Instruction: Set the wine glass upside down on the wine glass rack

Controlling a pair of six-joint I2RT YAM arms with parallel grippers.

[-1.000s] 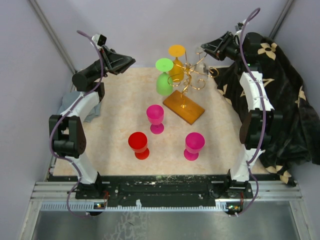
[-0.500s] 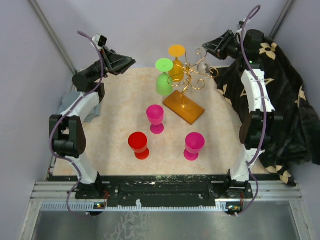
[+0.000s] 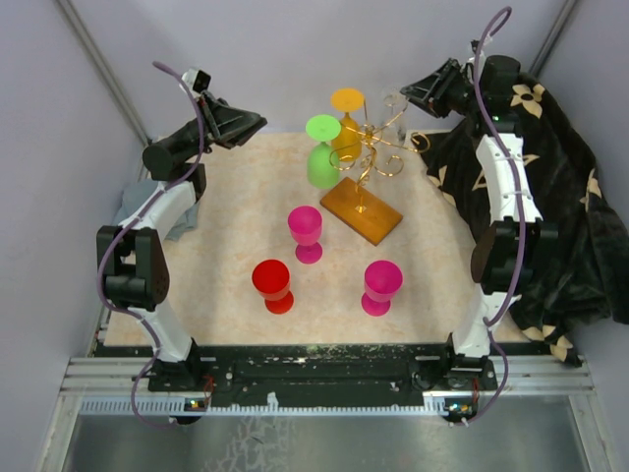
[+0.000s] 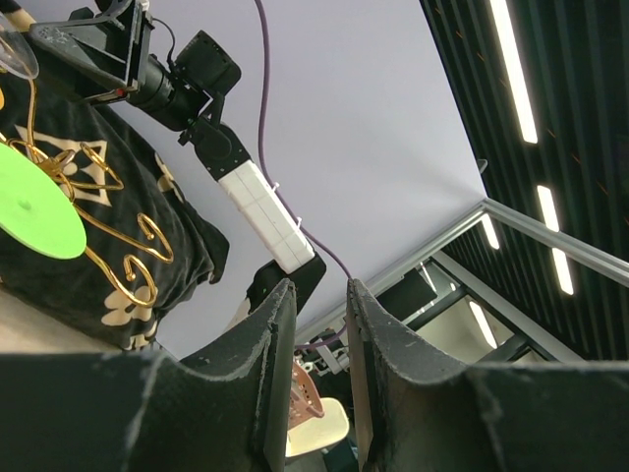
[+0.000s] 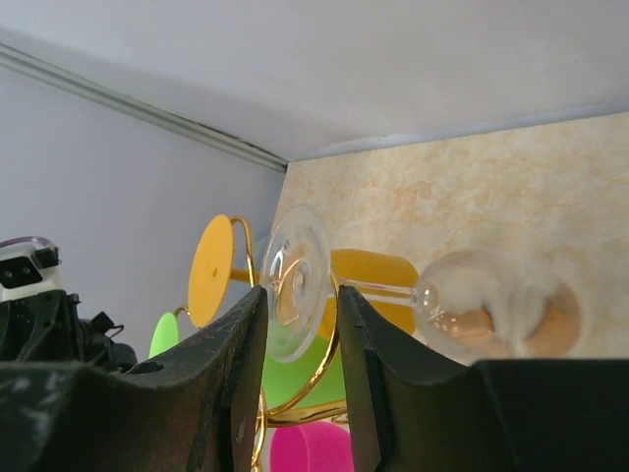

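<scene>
The clear wine glass (image 5: 425, 297) is at the far right side of the wine glass rack (image 3: 369, 149), high among the gold scrolls. In the top view it shows only as a faint pale shape (image 3: 394, 106). The right wrist view gives it better: its round foot sits against a curl of gold wire, and the thin stem leads away to the rounded bowl. How the foot is caught in the wire cannot be told exactly.

The right end effector (image 5: 300, 295) is just to the right of the glass, at the same height. Its two dark fingers stand part-way apart, and the foot shows in the gap beyond their tips. Nothing is gripped between them.

Two more glasses hang bowl-down on the rack's left side. The green glass (image 3: 321, 153) is nearer and the orange glass (image 3: 346, 116) is behind it. The wire tree rises from a flat amber-brown base (image 3: 362, 210), which lies at an angle on the speckled bench (image 3: 236, 226).

Nearer on the bench, three glasses stand upright and well apart from each other. One pink glass (image 3: 306, 232) is close to the base. The red glass (image 3: 272, 285) and a second pink glass (image 3: 381, 286) stand nearer still.

The left end effector (image 4: 319, 295) is raised at the far left, pointing toward the rack (image 3: 254, 123). Its fingers have a narrow gap and hold nothing. A black cloth with gold motifs (image 3: 560, 197) is heaped to the right of the bench.
</scene>
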